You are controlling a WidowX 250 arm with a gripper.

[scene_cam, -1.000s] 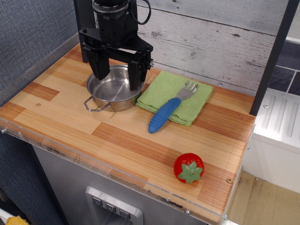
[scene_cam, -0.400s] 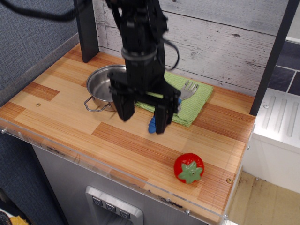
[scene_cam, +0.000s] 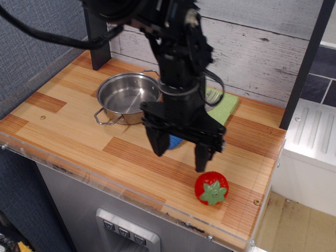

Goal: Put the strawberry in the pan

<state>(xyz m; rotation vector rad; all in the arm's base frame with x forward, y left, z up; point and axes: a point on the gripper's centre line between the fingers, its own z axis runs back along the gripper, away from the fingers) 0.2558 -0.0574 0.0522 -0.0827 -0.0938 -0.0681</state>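
— Looking at the hand (scene_cam: 179, 155): what state?
— Spread wide, holding nothing, fingers pointing down above the wooden surface (scene_cam: 68, 126).
— And the strawberry (scene_cam: 211, 188)?
— Lying on the surface just below the hand's right finger. The pan (scene_cam: 127, 97) sits behind the hand, well apart.

Toy kitchen, wooden counter (scene_cam: 79, 121), pan (scene_cam: 127, 97)

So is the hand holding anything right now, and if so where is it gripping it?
Nothing is held. The hand is open with empty space between its fingers, just up and left of the strawberry, which sits alone on the counter.
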